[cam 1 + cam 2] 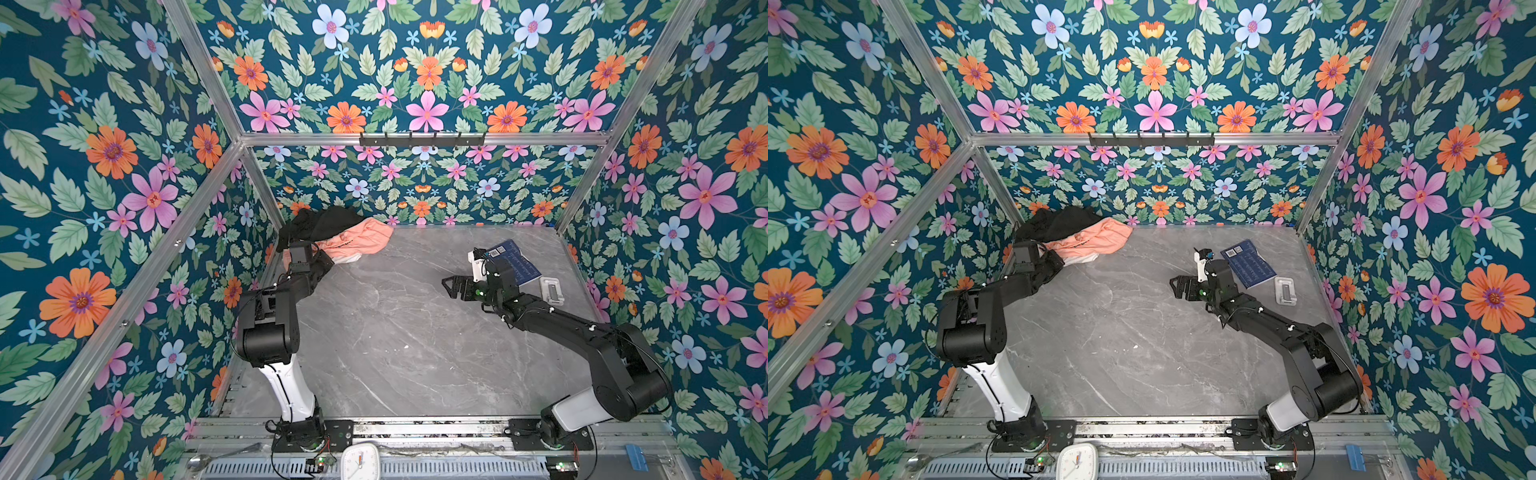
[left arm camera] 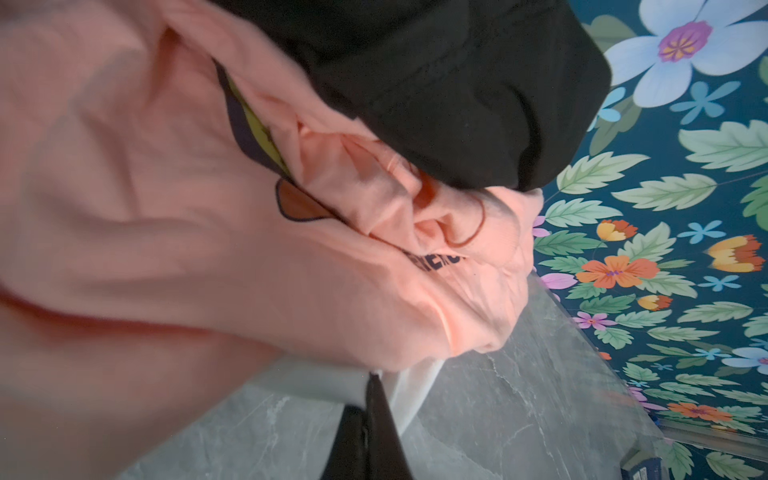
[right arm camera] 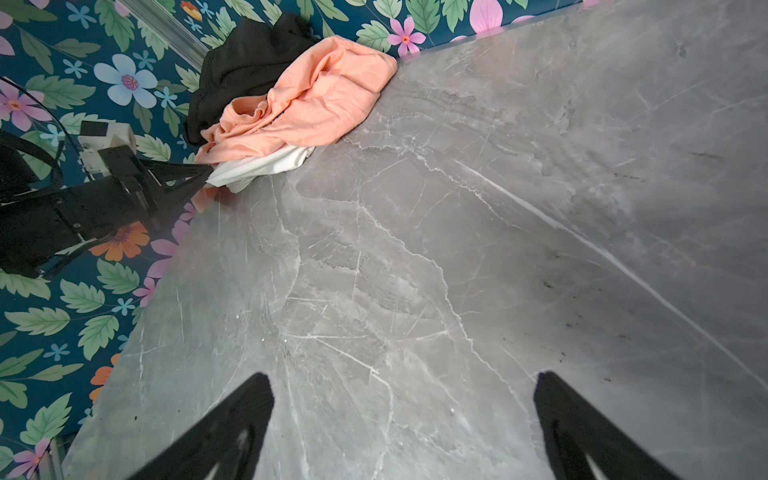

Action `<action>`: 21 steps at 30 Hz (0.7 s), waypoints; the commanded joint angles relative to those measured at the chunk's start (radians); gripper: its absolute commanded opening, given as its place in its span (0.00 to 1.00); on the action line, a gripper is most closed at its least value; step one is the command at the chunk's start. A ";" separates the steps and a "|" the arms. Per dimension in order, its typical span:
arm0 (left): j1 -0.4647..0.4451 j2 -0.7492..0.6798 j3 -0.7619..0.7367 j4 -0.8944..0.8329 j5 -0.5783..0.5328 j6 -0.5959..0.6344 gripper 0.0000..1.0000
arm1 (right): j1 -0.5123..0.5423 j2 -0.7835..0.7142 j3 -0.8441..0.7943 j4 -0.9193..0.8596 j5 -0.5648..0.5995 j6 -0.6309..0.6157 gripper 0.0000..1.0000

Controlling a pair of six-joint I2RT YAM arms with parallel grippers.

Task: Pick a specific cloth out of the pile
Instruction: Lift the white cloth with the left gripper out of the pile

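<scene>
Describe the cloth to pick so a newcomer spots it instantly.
On the marble table, find the pile in the far left corner. In front of the black garment, the white cloth peeks from under the peach-pink shirt: the only plain white piece.

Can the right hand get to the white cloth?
Probably yes: only bare table lies between the open right hand and the white cloth, whose edge sticks out. The left hand pinches it, though.

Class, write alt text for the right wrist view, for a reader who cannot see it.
The left gripper is shut on the edge of the white cloth, which pokes out under a pink shirt; a black garment lies behind. The right gripper hangs open over the grey table.
</scene>
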 commanded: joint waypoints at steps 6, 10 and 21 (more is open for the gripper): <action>0.000 -0.067 0.007 -0.030 0.005 0.012 0.00 | 0.005 -0.007 0.013 -0.004 0.007 -0.002 0.99; 0.000 -0.095 0.007 -0.035 0.006 0.010 0.00 | 0.008 -0.008 0.020 -0.008 0.007 -0.005 0.99; -0.001 -0.159 0.002 -0.044 0.002 0.009 0.00 | 0.012 -0.006 0.015 -0.005 0.013 -0.004 0.99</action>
